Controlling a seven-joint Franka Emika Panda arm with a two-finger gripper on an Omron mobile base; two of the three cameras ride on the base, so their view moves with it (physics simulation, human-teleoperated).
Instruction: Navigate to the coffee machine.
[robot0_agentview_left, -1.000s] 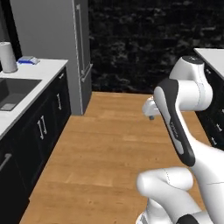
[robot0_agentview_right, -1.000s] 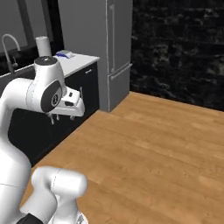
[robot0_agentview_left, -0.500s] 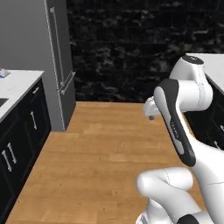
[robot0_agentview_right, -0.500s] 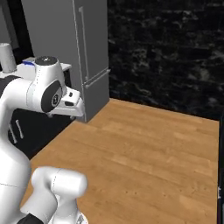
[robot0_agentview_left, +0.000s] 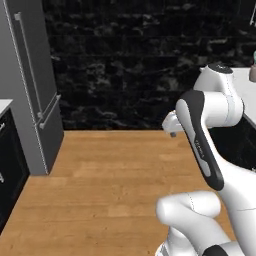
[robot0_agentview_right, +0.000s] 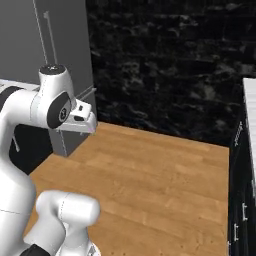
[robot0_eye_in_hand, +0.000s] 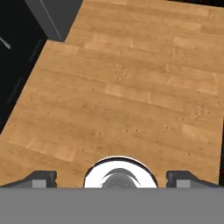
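Mid-transit: white two-finger gripper spread, empty, tucked above bare wooden plank floor; tall grey refrigerator frame left, likely travel posture.

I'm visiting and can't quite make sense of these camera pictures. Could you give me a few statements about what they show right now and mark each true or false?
1. The floor is tiled in white. False: the wooden floor is made of light brown planks.
2. A tall grey refrigerator stands at the left of the left base view. True.
3. The gripper is clutching a mug. False: its fingertips stand wide apart with nothing between them, above bare floor.
4. The back wall is dark, mottled stone. True.
5. A coffee machine stands on the floor in front of the robot. False: no coffee machine can be seen; a white countertop edge shows at the right of the right base view.
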